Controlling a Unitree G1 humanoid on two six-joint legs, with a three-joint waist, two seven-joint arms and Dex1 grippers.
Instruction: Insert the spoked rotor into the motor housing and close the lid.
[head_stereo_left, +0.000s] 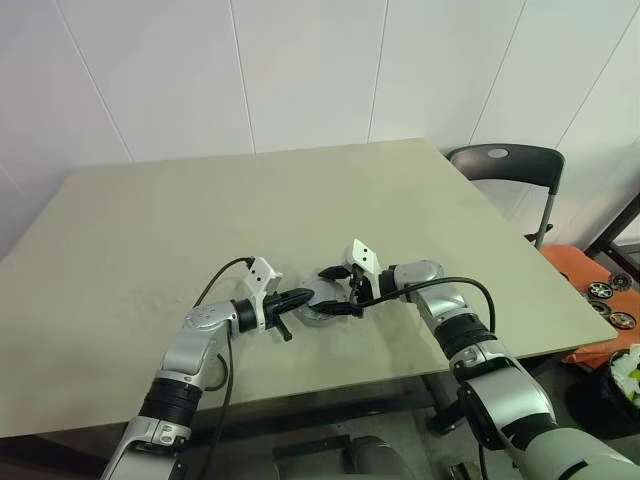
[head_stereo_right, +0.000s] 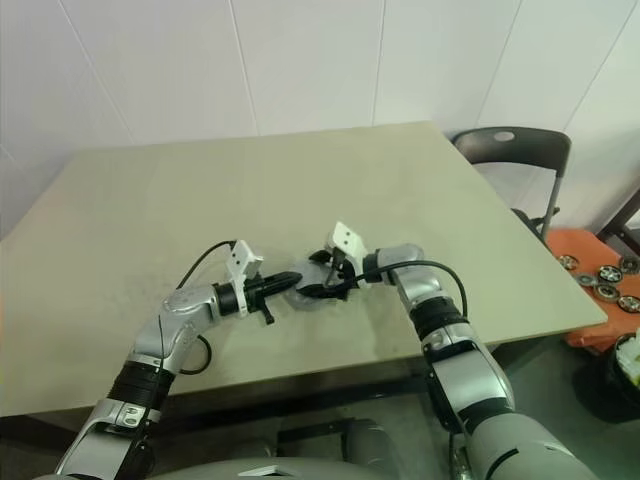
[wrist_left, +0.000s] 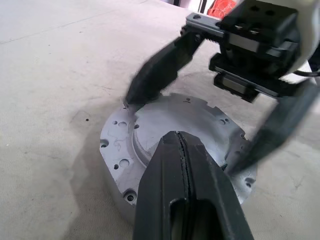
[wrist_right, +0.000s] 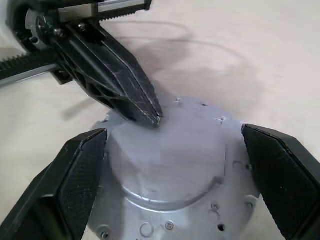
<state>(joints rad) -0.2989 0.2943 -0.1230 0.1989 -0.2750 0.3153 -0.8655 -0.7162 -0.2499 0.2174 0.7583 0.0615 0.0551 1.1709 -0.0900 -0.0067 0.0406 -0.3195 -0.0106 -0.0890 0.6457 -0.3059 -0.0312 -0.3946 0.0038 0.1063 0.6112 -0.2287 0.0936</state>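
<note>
While the lid (wrist_left: 175, 127) sits flat on top of the round silver motor housing (wrist_left: 115, 192) in the middle of the worktop (head_stereo_left: 300, 200), both grippers are right at it. The lid is a grey metal disc with little holes near its edge and a raised round part in the middle. The rotor cannot be seen, so I cannot tell where it is.

The left gripper (wrist_left: 179, 142) has its two black fingers pressed together into one point. That point is over the raised middle of the lid, and it seems to rest on it.

The right gripper (wrist_right: 175, 150) has its two fingers (wrist_right: 82, 170) spread wide apart. One finger is on each side of the round part, close to the edge, and each finger overlaps the edge of the metal in the right wrist view. It is not squeezing anything.

The two grippers come in from opposite sides and meet over the lid.

A dark chair (head_stereo_left: 505, 165) stands past the far right corner of the worktop. Some small round parts (head_stereo_left: 608, 300) lie on an orange thing (head_stereo_left: 575, 265) to the right.
</note>
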